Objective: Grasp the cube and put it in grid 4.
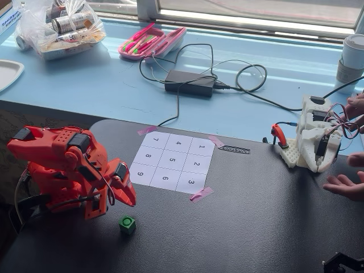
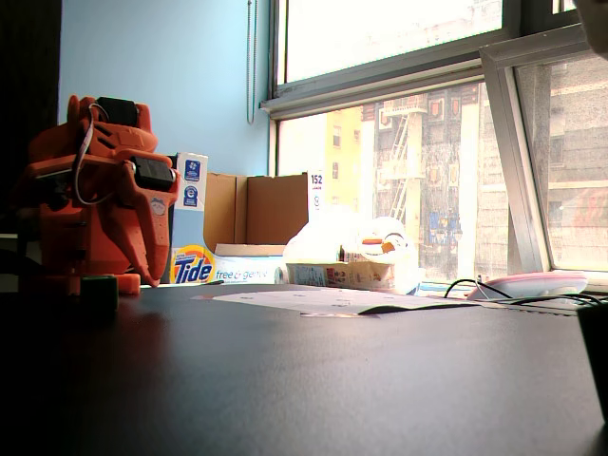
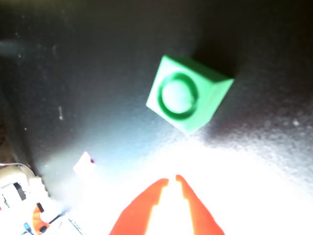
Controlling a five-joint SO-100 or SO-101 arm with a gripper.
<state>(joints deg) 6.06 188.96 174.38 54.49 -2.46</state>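
The green cube (image 1: 127,224) with a round hollow in its face sits on the dark table, in front of the folded orange arm. It also shows in the other fixed view (image 2: 98,290) and in the wrist view (image 3: 188,95). My gripper (image 1: 131,201) hangs just above and behind the cube with its jaws together and nothing in them. In the wrist view the gripper (image 3: 171,179) is below the cube, apart from it. Grid 4 (image 1: 179,143) is the middle cell of the far row of the white numbered sheet (image 2: 313,299), between cells 7 and 1.
A white second arm (image 1: 315,139) and a person's hands (image 1: 341,185) are at the table's right edge. A black power adapter (image 1: 190,82), cables and a pink case (image 1: 151,42) lie on the blue surface behind. Pink tape (image 1: 201,194) holds the sheet.
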